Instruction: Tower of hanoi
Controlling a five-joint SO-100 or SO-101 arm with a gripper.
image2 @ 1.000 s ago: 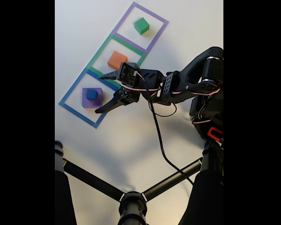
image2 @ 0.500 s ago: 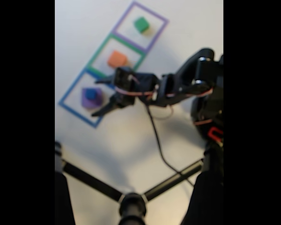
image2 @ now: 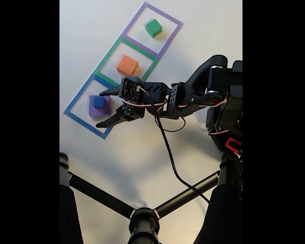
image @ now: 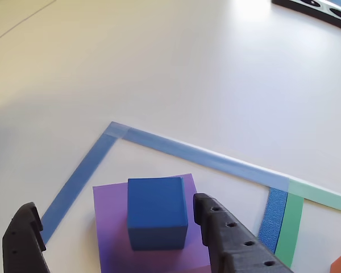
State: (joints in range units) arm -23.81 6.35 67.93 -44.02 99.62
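While the blue cube (image: 157, 211) sits on the flat purple block (image: 150, 250) inside the blue tape square (image2: 84, 109), the gripper (image2: 103, 108) hangs wide open beside them, its fingers (image: 233, 239) holding nothing and touching neither.

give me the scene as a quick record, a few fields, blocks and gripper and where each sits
blue cube: on top of the purple block, inside the blue taped square
orange block: alone in the green taped square
green block: alone in the purple taped square
gripper: open, one finger on each side of the blue cube, not touching it
table: white
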